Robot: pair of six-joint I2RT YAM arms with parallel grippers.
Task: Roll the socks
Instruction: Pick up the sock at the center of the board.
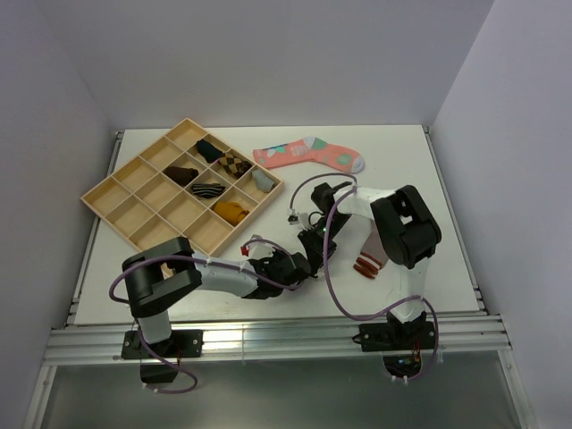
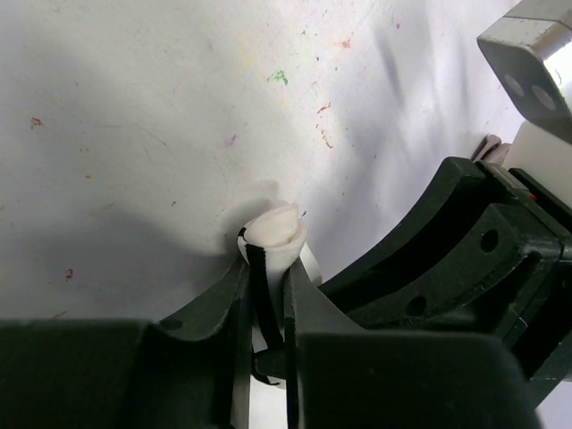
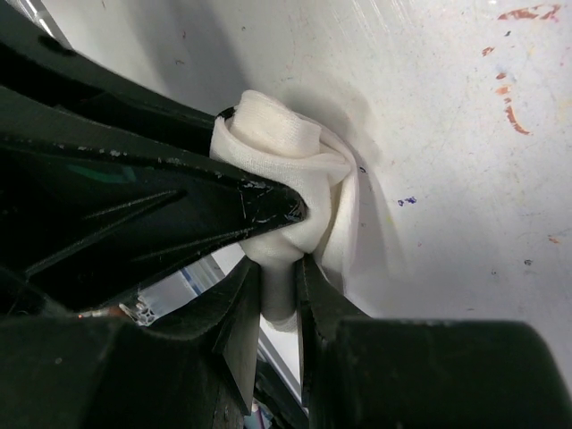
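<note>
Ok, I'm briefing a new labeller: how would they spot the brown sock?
On the white table, look at the near right, beside the right arm. The brown sock lies there, partly hidden by the arm. Unlike the pink sock by the tray, it is taupe with a red-striped cuff.

white sock (image 2: 275, 232) mostly hidden, taupe sock (image 1: 368, 259) part-covered

Seeing a white, paint-flecked table (image 1: 420, 179) carrying a wooden divided tray (image 1: 134, 159) at back left, a coral-pink sock (image 1: 308, 154) beside it, a taupe-brown sock (image 1: 368, 256) nearer the front.
</note>
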